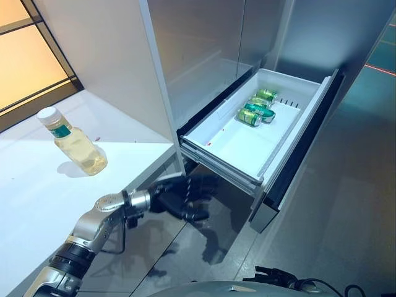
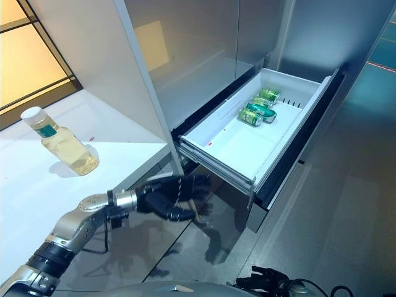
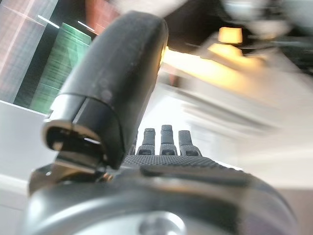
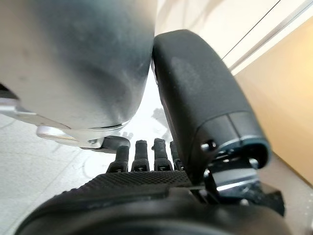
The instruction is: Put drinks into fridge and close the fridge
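Note:
A clear bottle of yellow drink (image 1: 74,143) with a white cap stands upright on the white counter (image 1: 31,204) at the left. The fridge's white drawer (image 1: 289,141) is pulled out, with green cans (image 1: 257,108) lying at its far end. My left hand (image 1: 180,195) hangs below the counter's edge, just left of the drawer's near corner, fingers relaxed and empty. It also shows in the left wrist view (image 3: 186,166) with straight fingers. My right hand (image 4: 137,193) has straight fingers and holds nothing.
The grey fridge body (image 1: 204,49) rises behind the drawer, beside a white wall panel (image 1: 105,55). The drawer's dark front (image 1: 297,154) juts out over the glossy grey floor (image 1: 346,204). The near half of the drawer is bare.

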